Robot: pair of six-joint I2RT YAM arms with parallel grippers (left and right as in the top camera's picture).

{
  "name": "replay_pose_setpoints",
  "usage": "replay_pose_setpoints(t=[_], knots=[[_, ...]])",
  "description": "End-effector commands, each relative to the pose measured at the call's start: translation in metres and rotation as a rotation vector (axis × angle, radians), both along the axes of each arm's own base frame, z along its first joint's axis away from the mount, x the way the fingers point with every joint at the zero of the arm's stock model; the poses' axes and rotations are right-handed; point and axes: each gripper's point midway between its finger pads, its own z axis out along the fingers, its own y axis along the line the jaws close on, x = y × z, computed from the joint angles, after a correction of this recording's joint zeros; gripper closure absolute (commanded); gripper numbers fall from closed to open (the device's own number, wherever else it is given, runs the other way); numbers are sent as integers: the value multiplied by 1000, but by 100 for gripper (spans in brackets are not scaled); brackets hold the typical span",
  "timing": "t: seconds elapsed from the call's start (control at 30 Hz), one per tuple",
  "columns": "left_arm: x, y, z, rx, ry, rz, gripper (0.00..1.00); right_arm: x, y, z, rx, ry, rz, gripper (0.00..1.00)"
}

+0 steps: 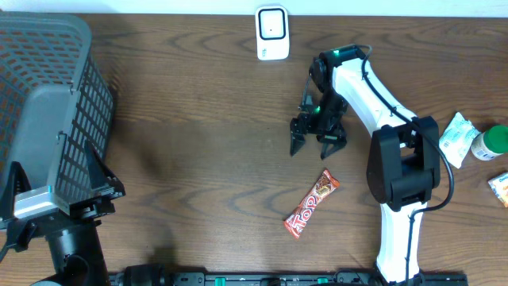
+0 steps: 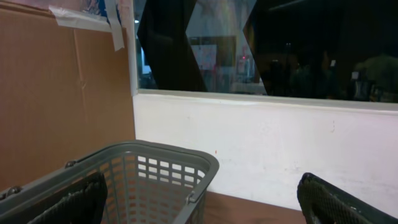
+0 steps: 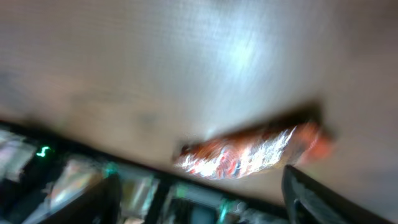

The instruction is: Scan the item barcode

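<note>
Inspection of the wooden table (image 1: pixel 198 159): the item for scanning, a red-wrapped candy bar (image 1: pixel 312 205), lies flat and diagonal on the table surface in the lower middle of the overhead view, held by neither arm. The right gripper (image 1: pixel 317 147) stands just above and beyond the bar, apart from it, fingers spread wide with nothing between them. The right wrist view is heavily blurred, but it shows the bar lying on the wood between the two finger edges (no contact visible). The white scanner (image 1: pixel 271 32) sits at the far edge of the table, well apart from the bar. The left gripper (image 2: pixel 199 190) is at the left side, jaws fully apart and empty, looking over the rim of the gray basket (image 1: pixel 48 103). At the right edge are a white packet (image 1: pixel 456 135), a green-capped bottle (image 1: pixel 490 141) and an orange packet (image 1: pixel 500 189).
</note>
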Motion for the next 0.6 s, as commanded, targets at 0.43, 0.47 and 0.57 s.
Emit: replay_pose_setpoints(t=[0.43, 0.47, 0.57], knots=[[-2, 0, 1, -8, -12, -2, 2, -18, -35, -67, 189, -136, 568, 1], [-2, 0, 1, -8, -12, -2, 2, -23, -33, -71, 226, -136, 579, 1], [-2, 0, 1, -8, -12, -2, 2, -34, -30, -82, 283, -133, 583, 1]])
